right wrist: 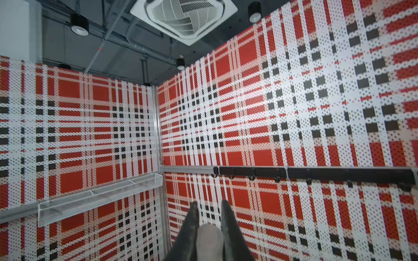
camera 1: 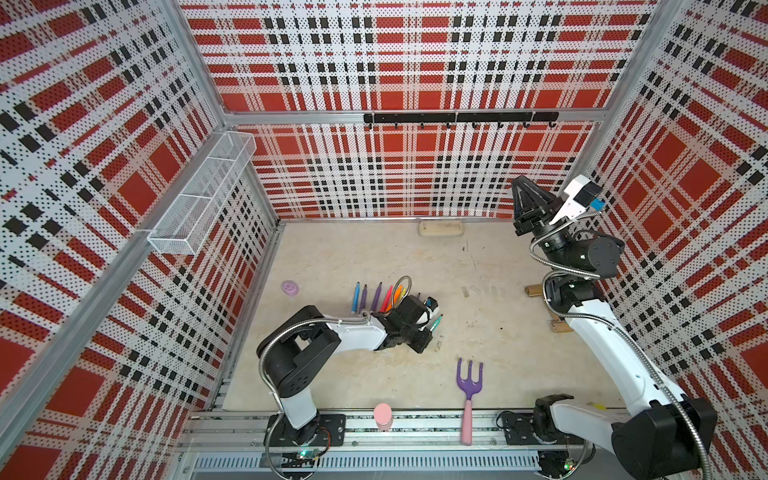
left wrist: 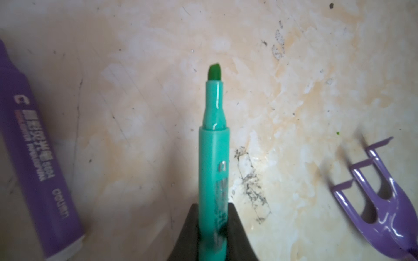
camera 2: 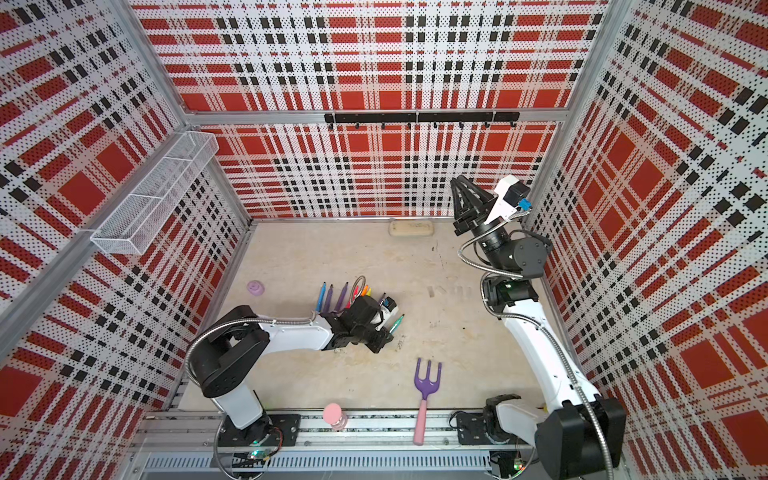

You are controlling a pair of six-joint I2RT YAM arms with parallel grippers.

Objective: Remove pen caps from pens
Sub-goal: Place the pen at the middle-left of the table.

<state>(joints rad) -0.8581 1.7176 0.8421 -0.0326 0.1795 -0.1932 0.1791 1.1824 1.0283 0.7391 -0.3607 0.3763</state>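
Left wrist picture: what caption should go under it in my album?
Teal pen, cap off, held by the left gripper; purple pen and garden fork lie nearby on the table.

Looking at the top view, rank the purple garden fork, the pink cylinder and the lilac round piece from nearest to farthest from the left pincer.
1. Purple garden fork, just right of the left pincer, which holds the teal pen.
2. Pink cylinder, at the very front.
3. Lilac round piece, far off to the left.
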